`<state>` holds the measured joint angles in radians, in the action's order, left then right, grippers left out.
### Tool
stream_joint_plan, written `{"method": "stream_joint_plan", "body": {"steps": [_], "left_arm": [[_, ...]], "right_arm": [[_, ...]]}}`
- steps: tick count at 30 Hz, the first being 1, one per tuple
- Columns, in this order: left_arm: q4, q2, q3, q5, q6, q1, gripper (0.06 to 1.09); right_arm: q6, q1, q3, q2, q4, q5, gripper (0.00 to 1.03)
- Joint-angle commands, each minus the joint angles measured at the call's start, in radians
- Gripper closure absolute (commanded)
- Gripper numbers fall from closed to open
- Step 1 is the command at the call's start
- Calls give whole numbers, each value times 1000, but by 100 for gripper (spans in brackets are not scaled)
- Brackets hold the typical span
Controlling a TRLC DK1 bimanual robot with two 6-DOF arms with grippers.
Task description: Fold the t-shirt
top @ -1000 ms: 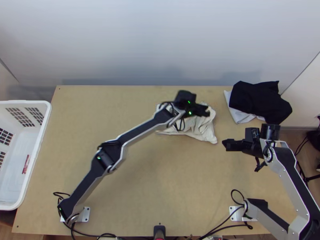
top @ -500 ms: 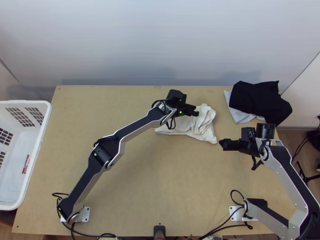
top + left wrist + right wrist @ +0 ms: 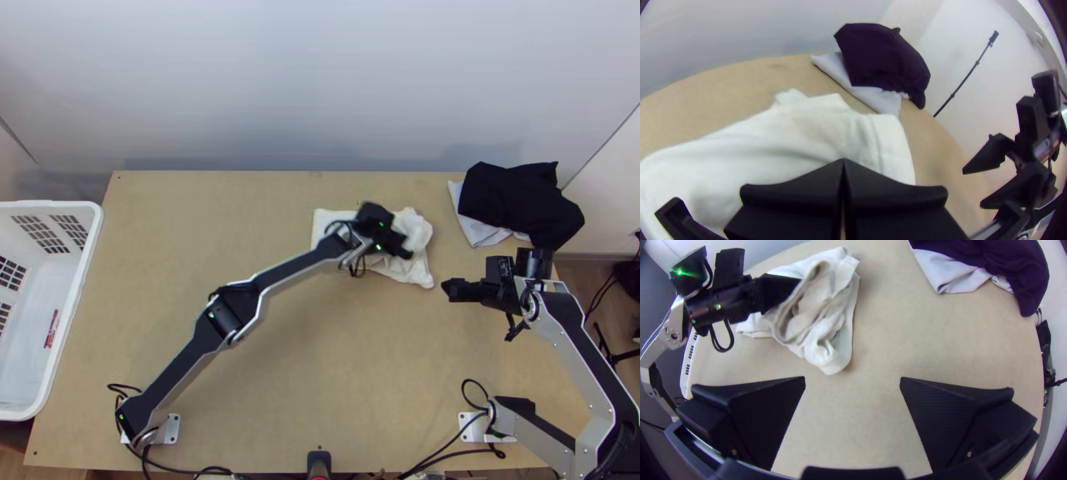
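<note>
The left gripper (image 3: 408, 251) is over the right part of the white t-shirt (image 3: 414, 272) in the top view. Seen from the left wrist, the same gripper (image 3: 843, 162) has its fingers together, with the white cloth (image 3: 773, 138) beneath and beyond them; no cloth is visible between the tips. Bunched and wrinkled, the shirt (image 3: 829, 335) has a raised fold beside the left gripper's tips. Part of it is hidden under the left arm. The right gripper (image 3: 448, 290) stands just right of the shirt's near corner. In its own wrist view this gripper (image 3: 852, 384) is open over bare wood.
At the table's far right corner a black cloth (image 3: 520, 200) lies on a light grey one (image 3: 474, 227). A white basket (image 3: 90, 264) stands at the left edge. Bare wood (image 3: 344, 352) stretches between the two arms.
My left gripper first moved left over the shirt, then back to the right and toward the near edge. My right gripper shifted slightly left, then a little back.
</note>
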<state>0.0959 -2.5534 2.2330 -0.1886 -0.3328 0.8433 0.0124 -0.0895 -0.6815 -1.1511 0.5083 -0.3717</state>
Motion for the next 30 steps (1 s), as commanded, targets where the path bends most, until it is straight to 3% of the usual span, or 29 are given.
{"method": "stream_joint_plan", "body": {"steps": [1,9,12,21,22,25,28,29,30], "left_arm": [[-7,-31,7,83,64,82,105],[-10,-62,25,158,124,128,105],[5,-85,57,247,152,131,105],[25,35,56,256,127,99,104],[25,59,56,256,123,94,100],[57,139,54,256,115,80,57],[97,209,53,248,141,68,52],[114,226,51,247,150,63,43],[134,242,51,247,156,57,26]], "right_arm": [[0,-9,0,-10,-1,-1,4],[1,-23,-1,-22,-2,-1,4],[3,-24,-6,-24,-1,-1,4],[-28,-23,-30,-52,-1,-32,4],[-35,-24,-35,-61,-1,-42,4],[-77,-36,-52,-82,-1,-62,4],[-137,-53,-70,-104,-1,-64,4],[-140,-56,-72,-105,-1,-72,4],[-144,-55,-70,-105,1,-78,4]]}}
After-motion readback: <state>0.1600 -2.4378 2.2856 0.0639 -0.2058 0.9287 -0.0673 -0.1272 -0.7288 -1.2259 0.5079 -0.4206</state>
